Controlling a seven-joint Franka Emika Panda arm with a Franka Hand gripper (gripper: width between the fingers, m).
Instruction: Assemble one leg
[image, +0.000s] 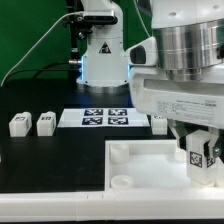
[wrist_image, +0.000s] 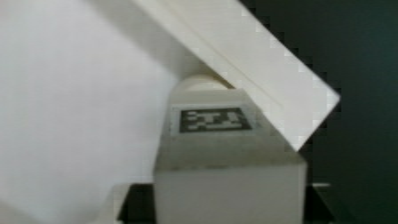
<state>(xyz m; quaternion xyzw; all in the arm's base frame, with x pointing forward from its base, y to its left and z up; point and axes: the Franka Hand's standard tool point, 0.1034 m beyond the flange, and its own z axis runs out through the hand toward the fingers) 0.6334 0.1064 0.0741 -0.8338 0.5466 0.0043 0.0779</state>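
My gripper (image: 198, 160) is shut on a leg (image: 197, 153), a small white block with a black-and-white tag. It holds the leg upright over the right part of the big white panel (image: 150, 190). In the wrist view the leg (wrist_image: 222, 160) fills the space between the dark fingers (wrist_image: 143, 205), tag facing the camera. The panel (wrist_image: 71, 100) and its raised edge lie behind it. Whether the leg touches the panel I cannot tell. Two more legs (image: 18, 124) (image: 45, 123) lie at the exterior view's left, and a third (image: 160, 122) lies by the marker board.
The marker board (image: 105, 118) lies flat behind the panel. The panel has round sockets (image: 120, 151) (image: 122, 182) on its left side. A lit white robot arm base is at the back, with green backdrop and cables.
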